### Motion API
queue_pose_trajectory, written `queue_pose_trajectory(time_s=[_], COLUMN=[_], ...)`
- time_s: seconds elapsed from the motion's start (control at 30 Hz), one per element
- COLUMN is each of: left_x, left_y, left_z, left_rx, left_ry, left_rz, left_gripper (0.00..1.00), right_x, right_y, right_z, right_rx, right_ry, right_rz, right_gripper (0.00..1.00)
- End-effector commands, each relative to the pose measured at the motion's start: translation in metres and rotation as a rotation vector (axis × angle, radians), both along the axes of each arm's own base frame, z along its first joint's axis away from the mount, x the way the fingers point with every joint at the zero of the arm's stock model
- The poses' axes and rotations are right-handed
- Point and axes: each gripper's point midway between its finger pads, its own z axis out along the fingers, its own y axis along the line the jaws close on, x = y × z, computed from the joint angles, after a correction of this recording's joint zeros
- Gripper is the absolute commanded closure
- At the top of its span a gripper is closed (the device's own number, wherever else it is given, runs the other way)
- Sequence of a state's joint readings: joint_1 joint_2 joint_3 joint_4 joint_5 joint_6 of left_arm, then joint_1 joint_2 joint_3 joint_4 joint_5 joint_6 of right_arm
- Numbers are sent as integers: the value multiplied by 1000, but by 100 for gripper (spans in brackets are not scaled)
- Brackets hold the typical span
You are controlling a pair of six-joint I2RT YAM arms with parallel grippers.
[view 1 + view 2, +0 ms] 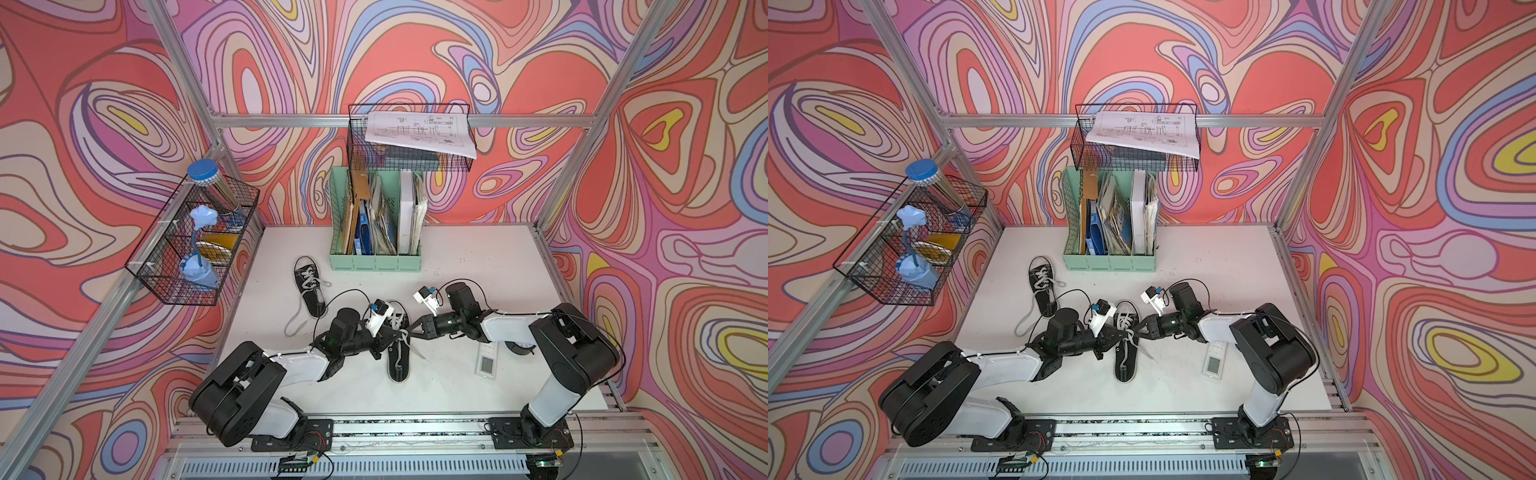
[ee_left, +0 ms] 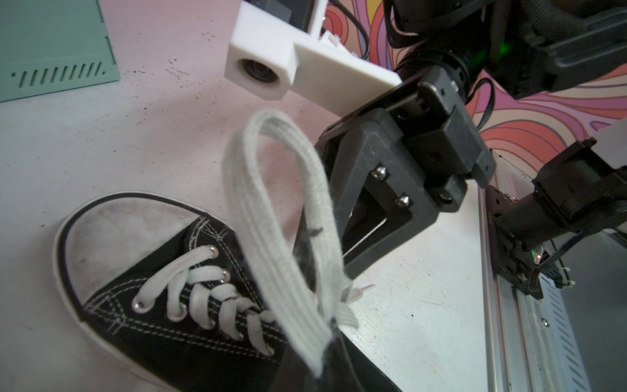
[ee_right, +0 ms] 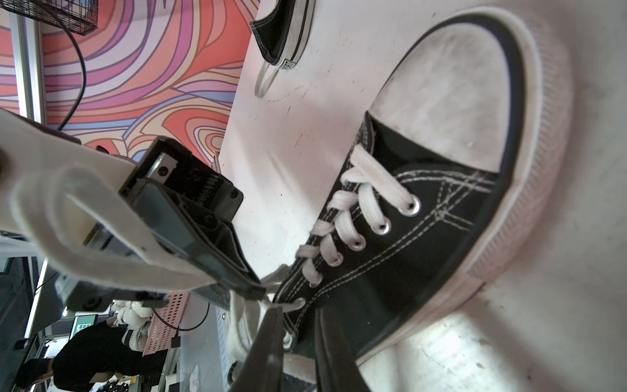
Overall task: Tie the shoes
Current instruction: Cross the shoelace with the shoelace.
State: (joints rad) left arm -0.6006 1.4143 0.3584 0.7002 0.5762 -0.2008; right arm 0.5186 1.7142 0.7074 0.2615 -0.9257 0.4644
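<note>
Lace loop [image 2: 261, 237] stands pinched in the closed left tool [image 3: 252, 290] above the near shoe [image 1: 399, 365], while the right tool [image 3: 298, 339] hovers beside it, jaws narrowly apart with nothing clearly gripped. No bow is finished, I judge, and the other shoe [image 1: 309, 291] lies farther back with its lace [image 1: 295, 315] trailing loose. Both rest on a scuffed white bench [image 1: 457, 382] with a green file rack [image 1: 376, 257], swirl-patterned walls [image 1: 83, 124] around.

In both top views my left gripper [image 1: 400, 333] and right gripper [image 1: 411, 329] cover the knot of the near shoe [image 1: 398, 365]. Up close, the right fingers [image 3: 271, 342] are blurred and cropped; I cannot tell whether they pinch lace. The far shoe [image 3: 283, 30], at 10 o'clock from the near one, shows only its heel there.
</note>
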Motion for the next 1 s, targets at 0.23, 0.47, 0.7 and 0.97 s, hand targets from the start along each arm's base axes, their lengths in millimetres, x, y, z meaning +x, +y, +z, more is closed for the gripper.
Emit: queue_pose_trajectory(time_s=[0.23,0.47,0.7,0.97], left_x=[1,1,0,-2], left_y=[3,2,-1,-3], left_z=[3,4,8,15], left_rx=[3,-2,-28,-108], left_ry=[-25,-23,-17,-8], left_rz=[3,1,-9,0], left_gripper=[100,100,100,100], right_x=[-3,-7,-13,-15], right_y=[8,9,13,16], right_z=[12,12,10,6], right_rx=[64,80,90,109], right_ry=[-25,-18,-7,9], right_rz=[47,63,83,73], right_gripper=[79,79,80,83])
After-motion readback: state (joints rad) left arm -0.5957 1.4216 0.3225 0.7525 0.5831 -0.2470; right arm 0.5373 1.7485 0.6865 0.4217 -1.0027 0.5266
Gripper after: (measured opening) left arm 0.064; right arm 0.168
